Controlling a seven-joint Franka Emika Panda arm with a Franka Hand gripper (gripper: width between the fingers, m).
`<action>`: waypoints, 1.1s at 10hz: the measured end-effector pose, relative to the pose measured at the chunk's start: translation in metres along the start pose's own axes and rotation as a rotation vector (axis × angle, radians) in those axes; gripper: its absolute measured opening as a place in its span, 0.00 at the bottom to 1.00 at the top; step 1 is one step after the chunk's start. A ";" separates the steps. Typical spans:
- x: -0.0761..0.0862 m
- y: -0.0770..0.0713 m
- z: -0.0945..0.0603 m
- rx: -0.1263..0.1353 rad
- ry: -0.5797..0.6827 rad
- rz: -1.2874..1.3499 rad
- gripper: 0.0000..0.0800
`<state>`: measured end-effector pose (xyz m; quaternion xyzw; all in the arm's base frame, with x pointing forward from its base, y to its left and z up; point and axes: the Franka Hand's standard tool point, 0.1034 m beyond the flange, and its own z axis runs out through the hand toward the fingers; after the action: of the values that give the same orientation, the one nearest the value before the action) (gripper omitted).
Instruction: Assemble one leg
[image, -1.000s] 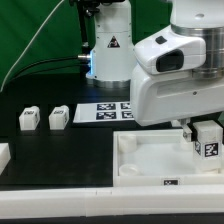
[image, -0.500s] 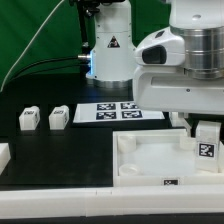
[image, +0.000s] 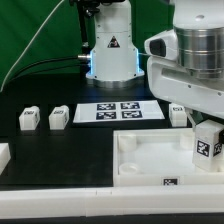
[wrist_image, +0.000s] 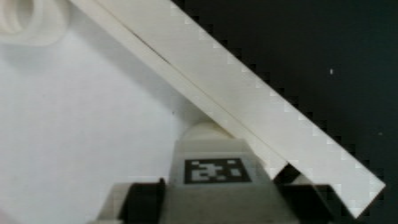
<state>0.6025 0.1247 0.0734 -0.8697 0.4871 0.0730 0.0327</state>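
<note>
The leg is a small white plastic block, clearly taller than wide. It has a square black-and-white tag on the face turned toward the exterior camera. It stands upright under the arm's white hand, at the exterior view's right, over the right end of the large white tray. Whether its underside touches the tray floor cannot be told from either view.

The wrist view shows the leg from above. Its tag faces the lens, and a dark grey finger is just beside one flank, with a second dark edge at the opposite flank. The jaws are clamped on the leg. The exterior view does not show this, because the bulk of the hand hides most of the fingers. The wrist view also shows a tray wall as a pale raised band running diagonally just past the leg. Smooth white tray floor lies on one side of it and the black surface on the other.

Only the exterior view shows the wider layout. The marker board lies flat behind the tray. A small white block and a second block sit side by side on the black surface toward the exterior view's left, well apart from the tray. A third block shows partly beside the hand.
</note>
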 end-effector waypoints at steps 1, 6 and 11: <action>0.000 0.000 0.000 0.002 -0.003 0.094 0.37; -0.002 -0.001 0.000 0.007 -0.013 0.207 0.67; 0.000 0.005 0.000 -0.087 -0.003 -0.367 0.81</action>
<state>0.5987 0.1220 0.0731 -0.9444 0.3167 0.0882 0.0086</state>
